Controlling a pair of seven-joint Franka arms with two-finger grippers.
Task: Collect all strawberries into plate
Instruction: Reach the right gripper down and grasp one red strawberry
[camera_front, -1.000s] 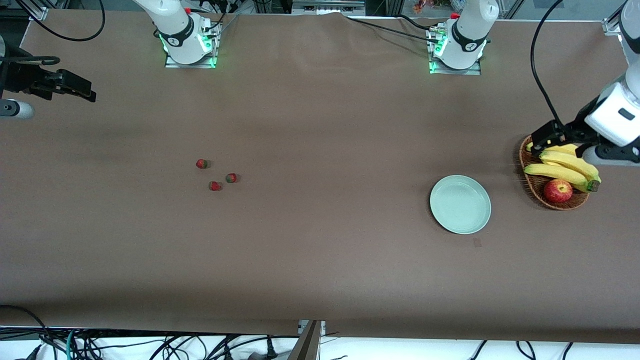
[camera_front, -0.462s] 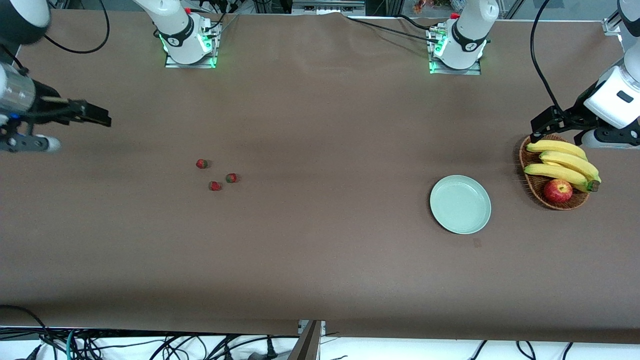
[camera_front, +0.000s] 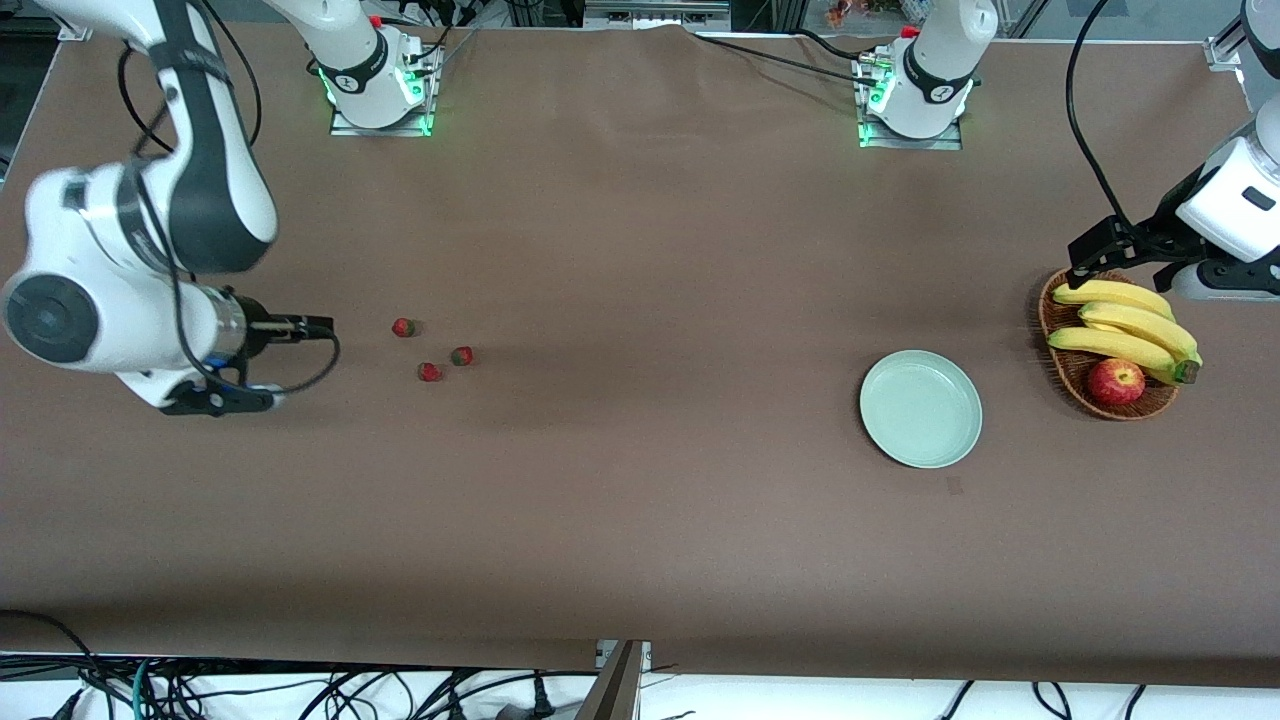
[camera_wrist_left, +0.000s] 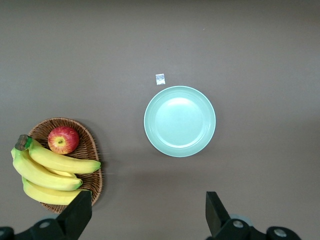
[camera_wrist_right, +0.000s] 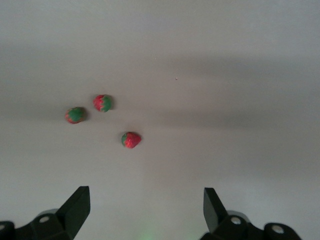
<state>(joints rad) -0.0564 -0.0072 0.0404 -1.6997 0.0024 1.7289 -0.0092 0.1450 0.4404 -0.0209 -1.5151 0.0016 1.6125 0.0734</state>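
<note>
the right pincer (camera_wrist_right: 144, 210), fingers wide and empty, hangs over the desk (camera_front: 640, 520) beside the three strawberries (camera_front: 430, 352) toward the right arm's end. the left pincer (camera_wrist_left: 147, 215), also wide and empty, hangs above the basket (camera_front: 1070, 375); the plate (camera_front: 921, 408) lies near it.

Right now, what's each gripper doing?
Left gripper: open, empty, by the basket.
Right gripper: open, empty, beside the strawberries.
</note>
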